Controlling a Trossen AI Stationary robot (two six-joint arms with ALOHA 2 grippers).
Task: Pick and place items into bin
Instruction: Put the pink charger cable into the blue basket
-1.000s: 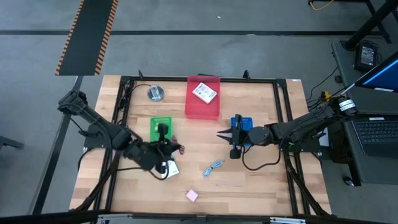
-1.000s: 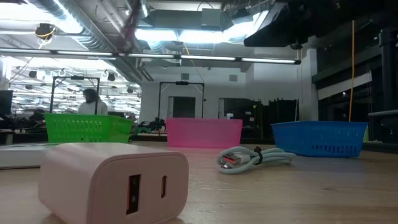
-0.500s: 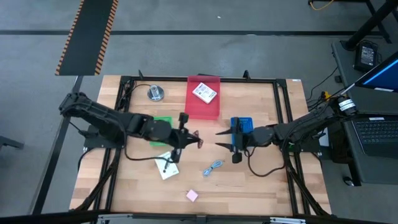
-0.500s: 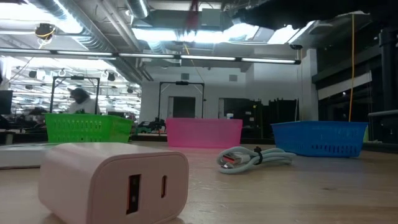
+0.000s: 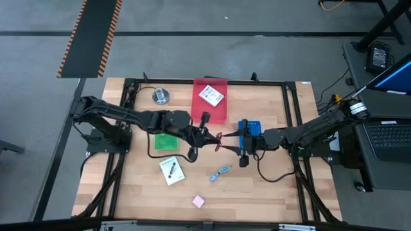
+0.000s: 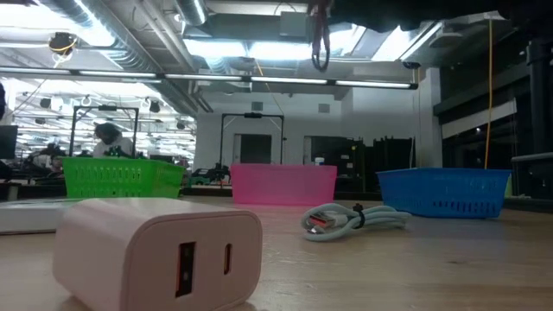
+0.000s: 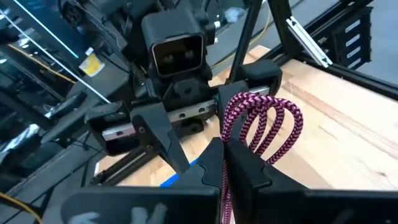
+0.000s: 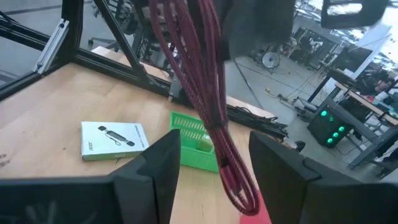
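Observation:
My left gripper reaches to the table's middle, shut on a coiled maroon cable. In the low view the cable's loop hangs high above the table. My right gripper faces it, open. Its two fingers stand on either side of the hanging cable, which passes between them with room on both sides. A red bin at the far middle holds a white card. Another white card, a pale blue cable and a pink cube lie on the wood. My left gripper pinches the bundled strands of the maroon cable between its two fingers. The fingers come nearly level from the table's left. The coil's loops stick out past the fingertips and the rest hangs below, lifted clear of the table.
A green bin sits under my left arm and a blue bin under my right gripper. A round silver disc stands at the far left. A black metal frame borders the table.
My left gripper has swung from beside the near white card toward the table's right, up to my right gripper, carrying the maroon cable clear of the table. My right gripper has opened and now stands around the cable.

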